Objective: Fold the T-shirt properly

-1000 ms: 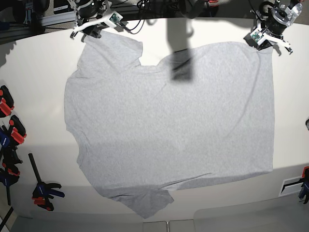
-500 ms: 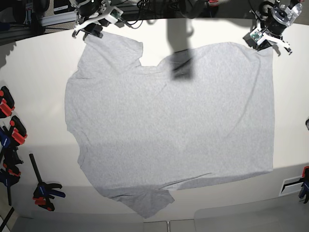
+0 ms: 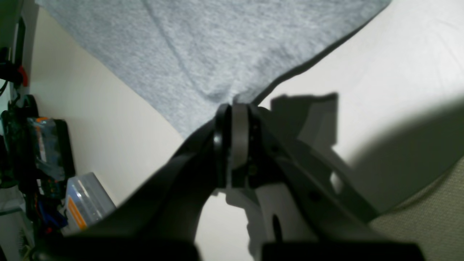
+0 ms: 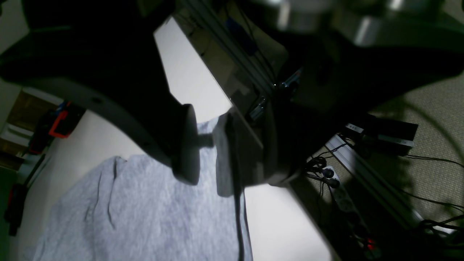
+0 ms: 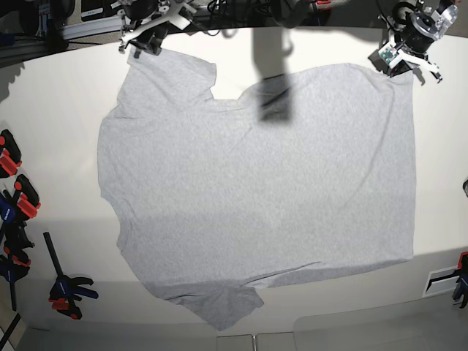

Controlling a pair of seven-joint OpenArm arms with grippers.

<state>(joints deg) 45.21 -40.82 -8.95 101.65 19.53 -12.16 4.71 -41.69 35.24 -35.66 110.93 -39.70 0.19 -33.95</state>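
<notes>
Cream-white and matte, the surface (image 5: pixel 58 131) carries a large light heather-grey short-sleeved cotton T-shirt (image 5: pixel 256 197) spread flat with its plain side up, and red-and-black bar clamps (image 5: pixel 18 197) lie along one edge. Both grippers sit at the far edge of the cloth, well apart, at 2 corners of that edge. The left gripper (image 5: pixel 404 58) is pressed together and pinches a corner of the fabric; in the left wrist view the cloth (image 3: pixel 217 47) fans out from its tips (image 3: pixel 233 108), so the whole garment lies ahead of it, away from the robot's base. The right gripper (image 5: pixel 146 38) stands spread; in the right wrist view the sleeve edge (image 4: pixel 145 203) lies between and just beyond the 2 pads (image 4: pixel 188 145), but I cannot tell whether either pad touches it, and nothing is gripped there. From this gripper, too, the garment stretches forward and inward. The shirt's long axis seems to run crosswise between the 2 arms, so a fold would likely carry this far edge toward the opposite hem, and only the left gripper has hold of it; the right would probably need to close on the sleeve first.
</notes>
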